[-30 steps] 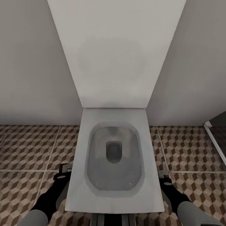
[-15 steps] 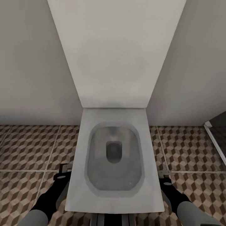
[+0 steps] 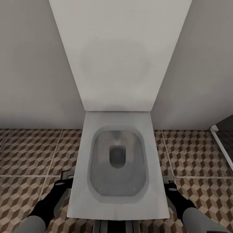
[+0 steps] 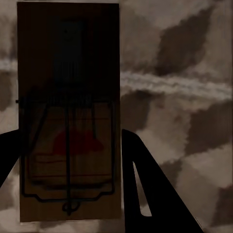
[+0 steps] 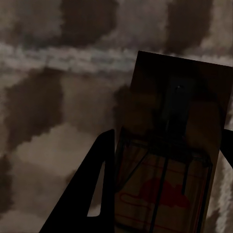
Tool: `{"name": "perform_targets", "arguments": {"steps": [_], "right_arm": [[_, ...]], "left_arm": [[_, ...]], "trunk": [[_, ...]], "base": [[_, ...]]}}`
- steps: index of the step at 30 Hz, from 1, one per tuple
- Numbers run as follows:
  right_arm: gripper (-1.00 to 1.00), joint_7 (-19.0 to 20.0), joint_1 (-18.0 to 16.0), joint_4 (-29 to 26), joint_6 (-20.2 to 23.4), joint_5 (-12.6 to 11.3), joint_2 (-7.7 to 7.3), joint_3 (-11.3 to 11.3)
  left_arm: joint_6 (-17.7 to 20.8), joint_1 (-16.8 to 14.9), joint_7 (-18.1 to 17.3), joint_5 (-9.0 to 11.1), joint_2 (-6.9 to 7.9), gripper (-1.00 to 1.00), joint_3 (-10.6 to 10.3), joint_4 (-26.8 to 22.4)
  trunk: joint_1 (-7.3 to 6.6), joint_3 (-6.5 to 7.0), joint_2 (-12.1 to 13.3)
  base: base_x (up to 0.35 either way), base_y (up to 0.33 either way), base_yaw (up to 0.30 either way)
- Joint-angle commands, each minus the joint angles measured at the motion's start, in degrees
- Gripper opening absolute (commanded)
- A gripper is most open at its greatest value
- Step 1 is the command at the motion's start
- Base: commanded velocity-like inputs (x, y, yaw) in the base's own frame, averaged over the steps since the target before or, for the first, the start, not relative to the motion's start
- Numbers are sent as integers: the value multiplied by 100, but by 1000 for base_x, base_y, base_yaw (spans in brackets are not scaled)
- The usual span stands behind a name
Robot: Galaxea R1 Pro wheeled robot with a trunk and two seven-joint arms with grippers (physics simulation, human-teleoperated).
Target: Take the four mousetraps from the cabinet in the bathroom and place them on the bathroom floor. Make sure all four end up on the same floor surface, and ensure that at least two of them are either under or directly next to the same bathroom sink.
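A dark-brown mousetrap [image 4: 68, 58] with thin wire parts sits between the black fingers of my left gripper [image 4: 70, 133], which is shut on it just above the cube-patterned bathroom floor [image 3: 29, 152]. A second mousetrap [image 5: 179, 92] is clamped the same way in my right gripper [image 5: 167, 136]. In the head view the left gripper [image 3: 65, 178] hangs low at the toilet's left side and the right gripper [image 3: 169, 180] at its right side. The cabinet and the bathroom sink are out of view.
A white toilet [image 3: 118, 155] with its lid up [image 3: 118, 55] stands straight ahead between my two arms, against a pale wall. Patterned tiles spread out on both sides of it. A white frame edge [image 3: 221, 142] runs along the far right.
My left arm has dropped slightly lower and outward beside the toilet. The right arm and the view are unchanged.
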Motion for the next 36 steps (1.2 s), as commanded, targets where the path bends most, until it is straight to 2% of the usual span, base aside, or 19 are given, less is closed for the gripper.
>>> {"name": "perform_targets", "arguments": {"steps": [1, 4, 11, 19, 26, 36], "right_arm": [[-100, -1, 1, -12, 39, 39, 3, -16], [-100, -1, 1, -12, 38, 38, 1, -15], [-100, -1, 1, -12, 35, 37, 2, -12], [-100, -1, 1, -12, 33, 37, 3, -10], [-100, -1, 1, -12, 33, 37, 4, -7], [-100, -1, 1, -12, 33, 37, 9, -7]], "left_arm": [[23, -6, -32, 46, 39, -100, -38, 9], [-70, -19, -336, 74, 171, -100, -31, 66], [-289, -63, -501, 103, 240, -100, -27, 263], [-372, -279, -544, 110, 250, -100, -27, 758], [-703, -375, -565, 122, 232, -100, -27, 1048], [-786, -515, -571, 115, 195, -100, -27, 1475]], "trunk": [[-1, -3, -1], [-1, -3, -1], [-1, -3, -1], [-1, -3, -1], [-1, -3, -1], [-1, -3, -1]], "base": [[0, 0, 0], [0, 0, 0], [0, 0, 0], [0, 0, 0], [0, 0, 0], [0, 0, 0]]}}
